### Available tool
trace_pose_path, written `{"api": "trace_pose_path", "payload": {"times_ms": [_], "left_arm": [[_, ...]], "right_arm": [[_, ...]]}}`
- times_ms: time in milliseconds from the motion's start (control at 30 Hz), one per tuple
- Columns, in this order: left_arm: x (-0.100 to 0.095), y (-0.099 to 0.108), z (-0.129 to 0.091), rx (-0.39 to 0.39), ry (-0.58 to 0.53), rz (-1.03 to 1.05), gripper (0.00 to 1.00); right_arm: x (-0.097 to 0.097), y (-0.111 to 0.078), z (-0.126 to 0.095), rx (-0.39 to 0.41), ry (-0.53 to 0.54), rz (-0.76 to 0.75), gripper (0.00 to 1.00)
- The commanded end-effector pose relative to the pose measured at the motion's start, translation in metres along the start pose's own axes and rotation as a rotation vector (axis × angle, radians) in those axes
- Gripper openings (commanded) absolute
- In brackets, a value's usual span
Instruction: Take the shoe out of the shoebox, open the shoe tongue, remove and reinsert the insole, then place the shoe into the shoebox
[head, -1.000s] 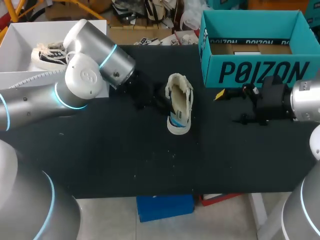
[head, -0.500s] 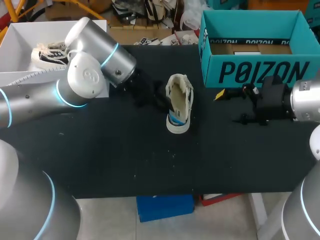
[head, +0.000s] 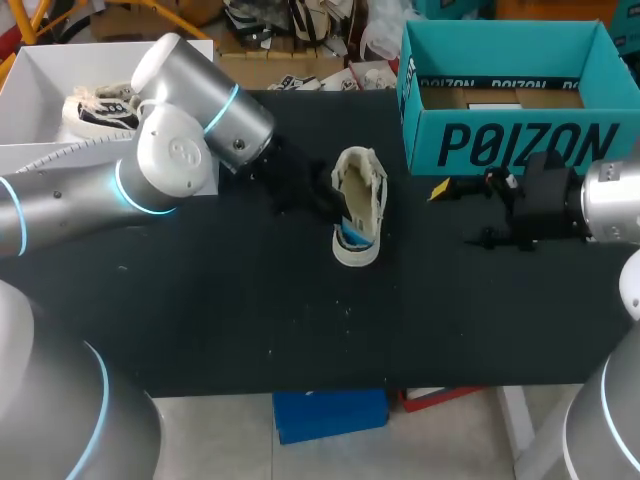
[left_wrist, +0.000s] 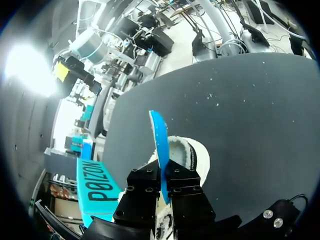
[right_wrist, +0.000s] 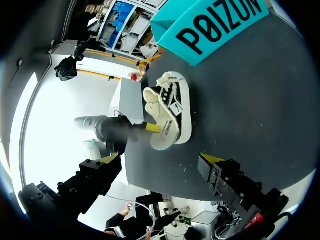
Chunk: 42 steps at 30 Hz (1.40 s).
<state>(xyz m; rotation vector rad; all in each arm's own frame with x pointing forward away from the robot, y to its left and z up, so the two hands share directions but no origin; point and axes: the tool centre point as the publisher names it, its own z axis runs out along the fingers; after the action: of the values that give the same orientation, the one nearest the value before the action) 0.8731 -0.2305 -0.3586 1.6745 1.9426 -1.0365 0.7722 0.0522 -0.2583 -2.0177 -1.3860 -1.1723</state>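
Observation:
A cream shoe (head: 360, 195) lies on the black table (head: 230, 300), opening up. My left gripper (head: 333, 212) is at the shoe's left side, shut on a blue insole (head: 349, 238). In the left wrist view the blue insole (left_wrist: 160, 142) stands on edge between the black fingers (left_wrist: 145, 192), reaching out over the shoe (left_wrist: 192, 152). My right gripper (head: 462, 213) hangs open and holds nothing, in front of the teal shoebox (head: 505, 140). From the right wrist, the shoe (right_wrist: 170, 112) lies ahead of the open gripper (right_wrist: 161, 159), with the shoebox (right_wrist: 215, 22) beyond.
A white box (head: 40, 65) at the back left holds a second shoe (head: 95, 112). The teal shoebox stands open at the back right. My left arm (head: 190, 110) stretches across the table's left half.
My left arm has edged slightly to the right toward the shoe, still gripping the insole. The right arm has not moved.

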Motion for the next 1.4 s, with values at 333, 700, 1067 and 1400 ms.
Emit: {"api": "trace_pose_path", "payload": {"times_ms": [333,700,1067,1400], "left_arm": [[0.009,0.009,-0.006,-0.029,0.046,0.008,1.0],[-0.006,0.018,-0.003,-0.015,0.02,0.022,1.0],[-0.011,0.022,0.004,0.007,0.017,0.014,0.42],[-0.005,0.021,0.008,-0.019,0.127,0.021,0.0]], "right_arm": [[0.001,0.001,0.001,0.001,-0.002,0.001,1.0],[0.001,0.001,0.001,0.001,-0.002,0.001,1.0],[0.001,0.001,0.001,0.001,-0.002,0.001,1.0],[0.001,0.001,0.001,0.001,-0.002,0.001,1.0]]}}
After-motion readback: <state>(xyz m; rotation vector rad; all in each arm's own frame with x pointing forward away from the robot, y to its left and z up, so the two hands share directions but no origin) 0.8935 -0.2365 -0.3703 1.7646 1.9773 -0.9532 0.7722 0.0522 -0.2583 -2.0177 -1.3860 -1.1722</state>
